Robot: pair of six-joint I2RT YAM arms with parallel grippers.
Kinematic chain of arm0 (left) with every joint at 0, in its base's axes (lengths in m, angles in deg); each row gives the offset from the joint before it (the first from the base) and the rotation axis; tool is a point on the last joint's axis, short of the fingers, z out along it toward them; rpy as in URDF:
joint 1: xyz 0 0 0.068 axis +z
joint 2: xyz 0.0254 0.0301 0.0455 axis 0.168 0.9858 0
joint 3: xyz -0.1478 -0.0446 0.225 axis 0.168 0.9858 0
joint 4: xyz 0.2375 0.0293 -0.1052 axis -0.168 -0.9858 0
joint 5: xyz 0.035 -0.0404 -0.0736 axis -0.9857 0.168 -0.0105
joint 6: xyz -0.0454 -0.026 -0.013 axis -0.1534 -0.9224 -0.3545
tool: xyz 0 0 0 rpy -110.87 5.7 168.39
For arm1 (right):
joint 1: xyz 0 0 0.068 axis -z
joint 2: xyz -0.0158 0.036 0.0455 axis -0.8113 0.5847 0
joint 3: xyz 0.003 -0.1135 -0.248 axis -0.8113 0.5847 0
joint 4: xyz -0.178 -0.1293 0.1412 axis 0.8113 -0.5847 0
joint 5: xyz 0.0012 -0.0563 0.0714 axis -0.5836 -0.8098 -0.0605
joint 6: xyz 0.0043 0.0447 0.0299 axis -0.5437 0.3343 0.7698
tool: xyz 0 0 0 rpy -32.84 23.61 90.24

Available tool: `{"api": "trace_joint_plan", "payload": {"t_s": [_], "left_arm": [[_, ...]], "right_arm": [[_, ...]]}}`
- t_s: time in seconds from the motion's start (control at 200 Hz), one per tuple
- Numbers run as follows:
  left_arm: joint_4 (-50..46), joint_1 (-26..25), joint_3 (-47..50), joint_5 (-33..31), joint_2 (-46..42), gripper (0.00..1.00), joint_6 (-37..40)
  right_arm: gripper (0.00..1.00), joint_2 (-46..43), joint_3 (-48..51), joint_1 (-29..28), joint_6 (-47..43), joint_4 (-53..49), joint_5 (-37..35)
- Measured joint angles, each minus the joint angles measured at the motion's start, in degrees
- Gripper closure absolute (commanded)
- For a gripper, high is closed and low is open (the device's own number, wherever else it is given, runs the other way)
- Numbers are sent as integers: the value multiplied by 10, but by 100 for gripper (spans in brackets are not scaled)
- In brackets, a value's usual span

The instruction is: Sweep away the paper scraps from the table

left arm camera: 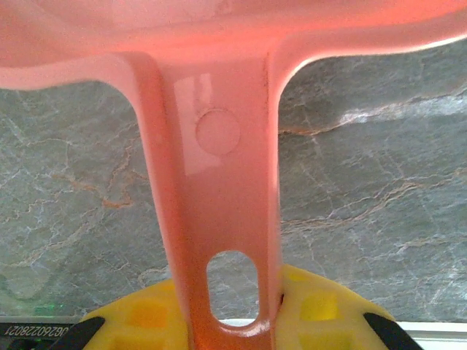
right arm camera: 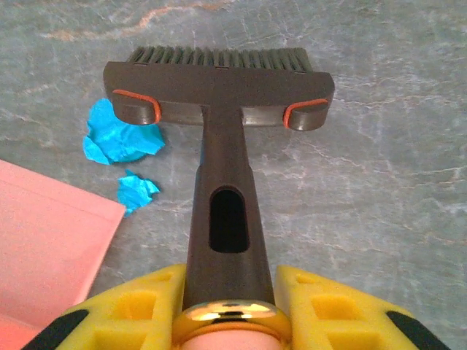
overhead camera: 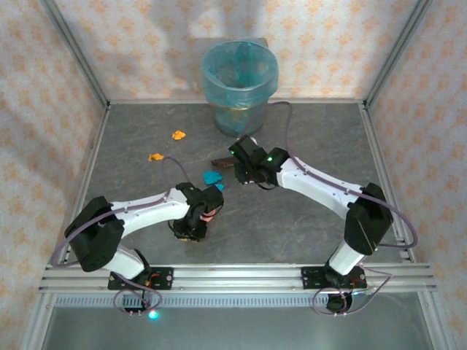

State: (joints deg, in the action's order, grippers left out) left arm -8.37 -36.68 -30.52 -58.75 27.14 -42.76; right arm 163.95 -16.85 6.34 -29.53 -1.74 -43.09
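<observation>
Blue paper scrap (right arm camera: 117, 140) partly behind brush (right arm camera: 219, 82)

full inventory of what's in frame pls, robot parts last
crumpled orange paper scraps: 2, orange, far-left table, short of the bin
crumpled blue paper scraps: 2, blue, mid-table, left of the brush head
pink plastic dustpan: 1, pink, near the blue scraps
dark grey bristle brush: 1, dark grey with orange accents, mid-table
translucent blue-lined bin: 1, blue, far edge, centre
dark grey marbled table: 1, grey, under everything
left end effector: 1, yellow, shut on dustpan handle
right end effector: 1, yellow, shut on brush handle
</observation>
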Motion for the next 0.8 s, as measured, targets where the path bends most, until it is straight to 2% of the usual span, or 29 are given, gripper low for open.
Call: {"api": "trace_joint_plan", "payload": {"t_s": [0.15,0.415,0.656,0.796], "left_arm": [[6,0,-5,0,18,100,4],[9,7,-11,0,21,100,14],[9,8,-11,0,21,100,14],[9,8,-11,0,21,100,14]], "right_arm": [[100,17,-33,-32,-27,-43,-31],[100,8,-30,-61,-57,-85,-26],[100,-103,22,-100,-83,-108,43],[100,-169,39,-96,-84,-108,41]]}}
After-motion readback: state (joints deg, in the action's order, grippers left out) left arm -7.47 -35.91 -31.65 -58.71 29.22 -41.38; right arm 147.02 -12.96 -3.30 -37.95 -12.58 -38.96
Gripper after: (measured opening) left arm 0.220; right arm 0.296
